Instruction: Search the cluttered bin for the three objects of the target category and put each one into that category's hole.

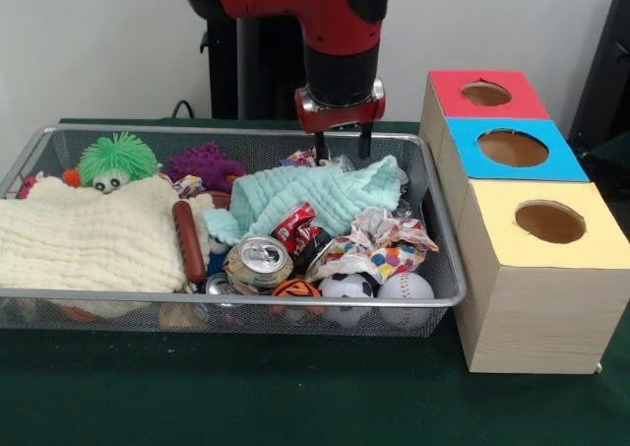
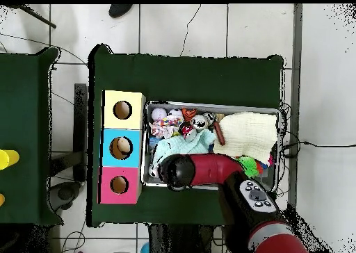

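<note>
At the far rim of the wire bin the tool hangs from the red and black arm, its two dark fingers spread apart and holding nothing, tips just above the back edge of a mint green cloth. Clear crinkly plastic shows between the tips, possibly a bottle, cannot tell for sure; no blue label is readable. Near side of the bin: a crushed silver can, a red can beside it, a crumpled colourful wrapper, a small football, a baseball and an orange ball along the front wall. A cream cloth covers the other end, with a toy hot dog at its edge, a green spiky toy and a purple spiky toy behind. On the green counter just beside the bin stand three wooden boxes; the blue-topped box is the middle one, its hole well apart from the tool. Red box is behind it, yellow box in front. Overhead view: arm crosses the bin, blue box just beside it.
</note>
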{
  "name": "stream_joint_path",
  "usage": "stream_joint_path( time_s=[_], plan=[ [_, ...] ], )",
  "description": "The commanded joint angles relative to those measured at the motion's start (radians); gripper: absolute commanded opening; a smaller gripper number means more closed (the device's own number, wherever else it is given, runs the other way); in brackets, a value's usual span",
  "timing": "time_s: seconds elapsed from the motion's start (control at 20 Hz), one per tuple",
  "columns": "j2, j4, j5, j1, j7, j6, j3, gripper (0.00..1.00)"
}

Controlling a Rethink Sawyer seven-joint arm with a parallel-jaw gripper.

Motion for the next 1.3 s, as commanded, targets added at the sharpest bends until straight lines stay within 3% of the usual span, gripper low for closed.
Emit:
stream_joint_path(
  time_s=[0.05, 0.6, 1.3],
  plan=[
    [0.087, -0.018, -0.051, -0.053, -0.082, -0.031, 0.137, 1.00],
    [0.109, -0.070, -0.088, -0.030, -0.054, -0.003, 0.117, 1.00],
    [0.061, -0.063, -0.199, -0.013, -0.002, -0.156, 0.092, 1.00]
  ],
)
